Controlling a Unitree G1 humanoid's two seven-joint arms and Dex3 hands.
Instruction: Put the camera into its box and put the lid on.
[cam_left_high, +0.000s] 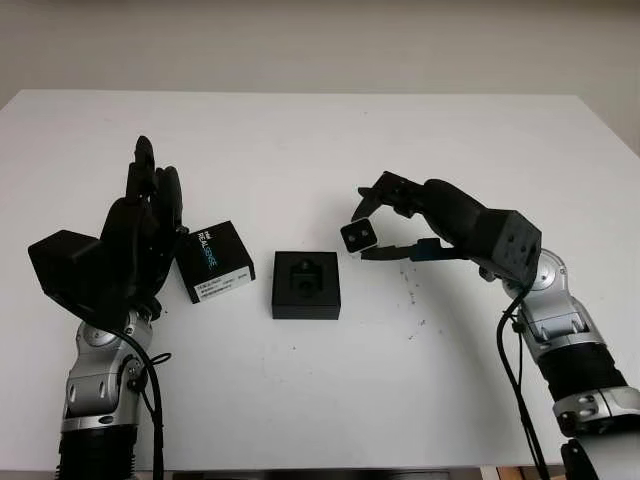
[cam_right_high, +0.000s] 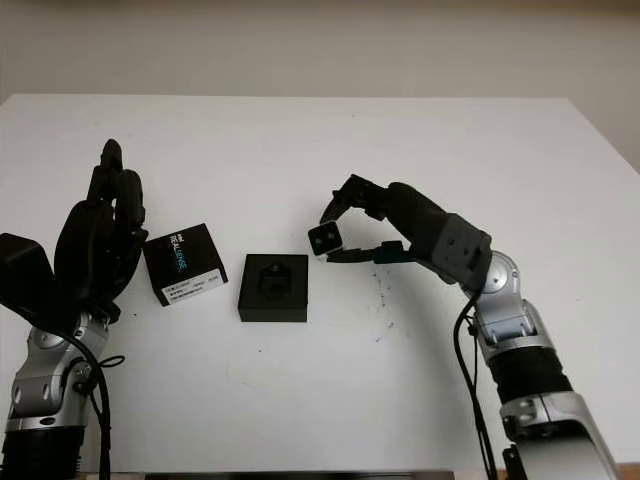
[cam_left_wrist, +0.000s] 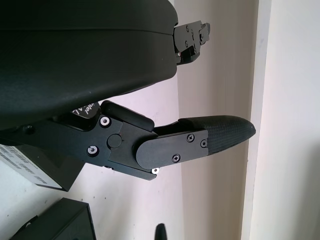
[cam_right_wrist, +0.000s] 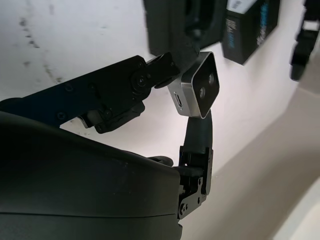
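Right hand (cam_left_high: 385, 222) was clamped on your small silver camera (cam_left_high: 358, 236), held above the table (cam_left_high: 320, 130) just right of the open box (cam_left_high: 306, 285). Lid (cam_left_high: 220, 261) lay left of it, beside your open left hand (cam_left_high: 140, 235).

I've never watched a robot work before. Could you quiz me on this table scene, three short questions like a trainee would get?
1. True or false: the camera already sits inside the open box.
2. Which hand holds the camera: A) left hand, B) right hand?
3. Fill in: the lid lies on the table between the open box and the ____ hand.

Key: 1 false, it is held above the table beside the box; 2 B; 3 left.
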